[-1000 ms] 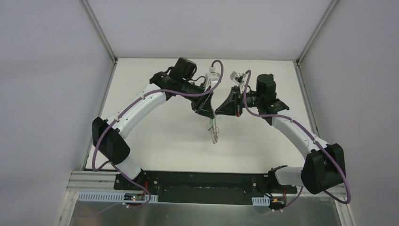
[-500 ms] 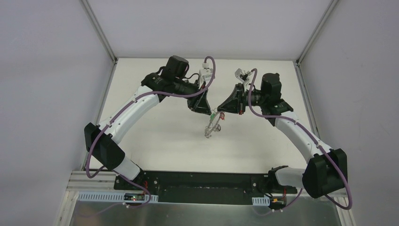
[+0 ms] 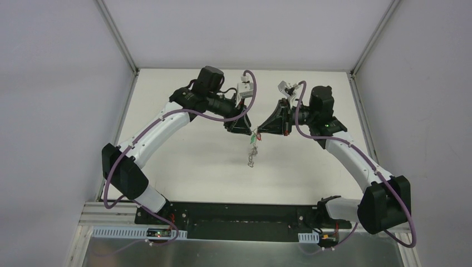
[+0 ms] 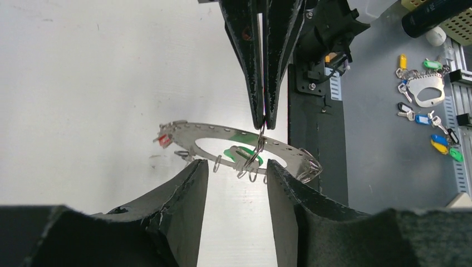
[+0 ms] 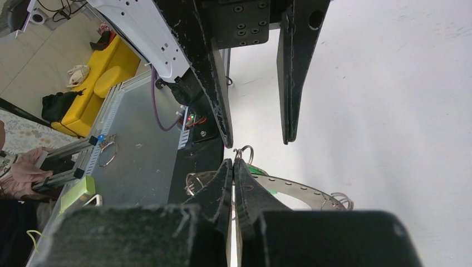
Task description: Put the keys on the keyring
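The keyring [image 4: 222, 132], a flat grey ring with small wire loops on its rim, hangs above the white table. My right gripper [image 5: 232, 163] is shut on one wire loop [image 5: 245, 152] at the rim. From the top view the keyring [image 3: 252, 151] dangles below that gripper [image 3: 257, 134]. A green-headed key [image 4: 241, 152] and a red-headed key [image 4: 163, 140] hang on the ring. My left gripper [image 4: 236, 167] is open just short of the ring's near edge, with the rim and its wire loops showing between its fingers [image 4: 189, 183].
Beyond the table's near edge lies a grey surface with several spare tagged keys [image 4: 439, 142] and a metal plate [image 4: 424, 93]. A loose ring [image 5: 107, 153] rests on the grey shelf. Aluminium rails [image 3: 119, 117] border the table's sides.
My left gripper's jaws have widened. The keyring, earlier lower and then tilted between both grippers, now hangs straight down from the right gripper. Both arms drew slightly apart.
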`<state>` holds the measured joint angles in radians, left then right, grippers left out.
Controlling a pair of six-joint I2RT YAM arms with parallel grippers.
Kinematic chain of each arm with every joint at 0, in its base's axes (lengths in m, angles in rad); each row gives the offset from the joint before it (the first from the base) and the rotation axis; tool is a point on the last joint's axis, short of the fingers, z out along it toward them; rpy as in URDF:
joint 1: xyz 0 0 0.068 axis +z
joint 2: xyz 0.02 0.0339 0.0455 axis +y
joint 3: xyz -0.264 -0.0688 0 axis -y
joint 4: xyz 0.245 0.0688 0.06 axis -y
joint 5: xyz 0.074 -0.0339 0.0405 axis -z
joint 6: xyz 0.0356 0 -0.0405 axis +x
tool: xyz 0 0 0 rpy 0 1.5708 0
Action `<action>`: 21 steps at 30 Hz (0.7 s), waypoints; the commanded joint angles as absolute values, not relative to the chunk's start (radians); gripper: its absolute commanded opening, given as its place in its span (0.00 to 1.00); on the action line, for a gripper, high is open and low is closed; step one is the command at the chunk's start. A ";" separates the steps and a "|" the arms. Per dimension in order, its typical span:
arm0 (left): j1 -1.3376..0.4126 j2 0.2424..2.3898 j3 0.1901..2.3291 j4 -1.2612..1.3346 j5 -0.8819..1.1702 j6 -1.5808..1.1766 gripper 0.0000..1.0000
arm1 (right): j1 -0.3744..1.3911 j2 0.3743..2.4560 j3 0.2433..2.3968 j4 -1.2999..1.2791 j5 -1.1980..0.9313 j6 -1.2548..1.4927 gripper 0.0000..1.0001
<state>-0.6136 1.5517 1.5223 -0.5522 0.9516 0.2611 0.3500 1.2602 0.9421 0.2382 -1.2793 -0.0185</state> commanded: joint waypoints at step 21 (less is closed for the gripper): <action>-0.625 1.558 1.409 -0.277 1.120 0.135 0.25 | 0.342 1.272 0.936 0.358 -1.324 0.039 0.00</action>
<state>-0.6163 1.5578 1.4139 -0.3294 1.0763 0.1577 0.3466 1.2739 0.9367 0.3027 -1.2949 0.0338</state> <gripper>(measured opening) 0.267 0.007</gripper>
